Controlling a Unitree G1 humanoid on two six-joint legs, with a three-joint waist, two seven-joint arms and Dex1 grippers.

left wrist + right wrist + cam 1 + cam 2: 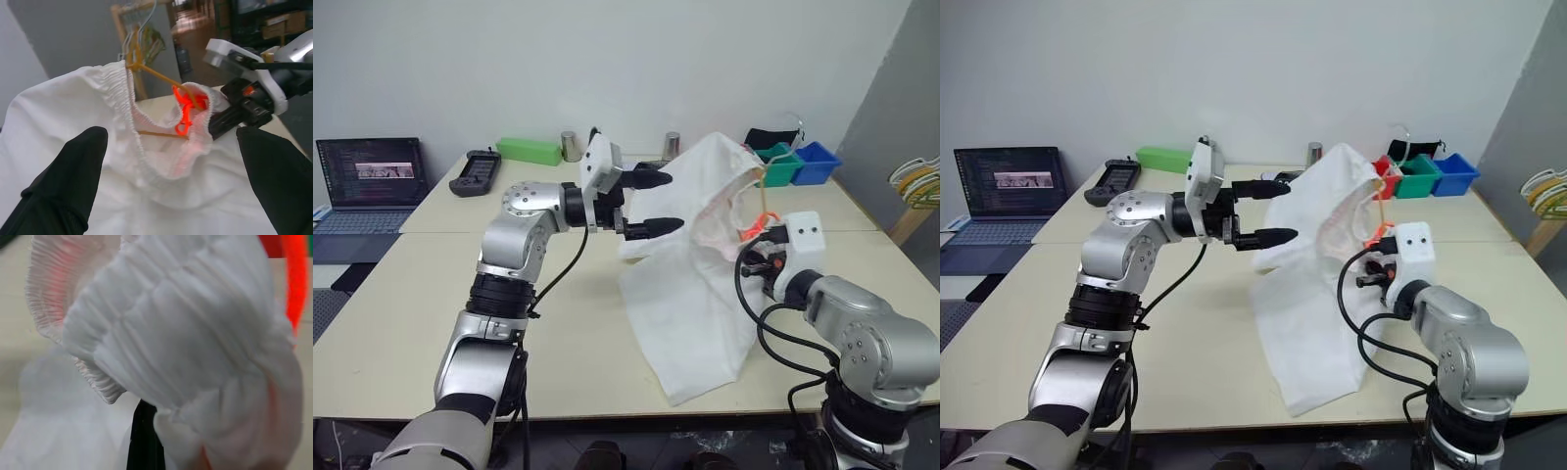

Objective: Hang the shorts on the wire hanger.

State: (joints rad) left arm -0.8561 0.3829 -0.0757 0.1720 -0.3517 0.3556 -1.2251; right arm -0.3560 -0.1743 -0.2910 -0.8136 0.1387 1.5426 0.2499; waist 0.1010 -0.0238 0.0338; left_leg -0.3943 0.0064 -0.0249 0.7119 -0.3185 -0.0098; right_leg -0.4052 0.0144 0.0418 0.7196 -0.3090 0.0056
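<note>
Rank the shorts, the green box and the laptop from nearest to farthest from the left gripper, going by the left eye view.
From the left gripper:
1. The shorts, just to its right, by the fingertips.
2. The green box, behind it to the left, at the table's far edge.
3. The laptop, far left, off the table's left end.

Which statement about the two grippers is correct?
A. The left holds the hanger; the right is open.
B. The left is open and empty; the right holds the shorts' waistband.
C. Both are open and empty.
B: the left gripper has its fingers spread beside the shorts, while the right gripper pinches their waistband.
</note>
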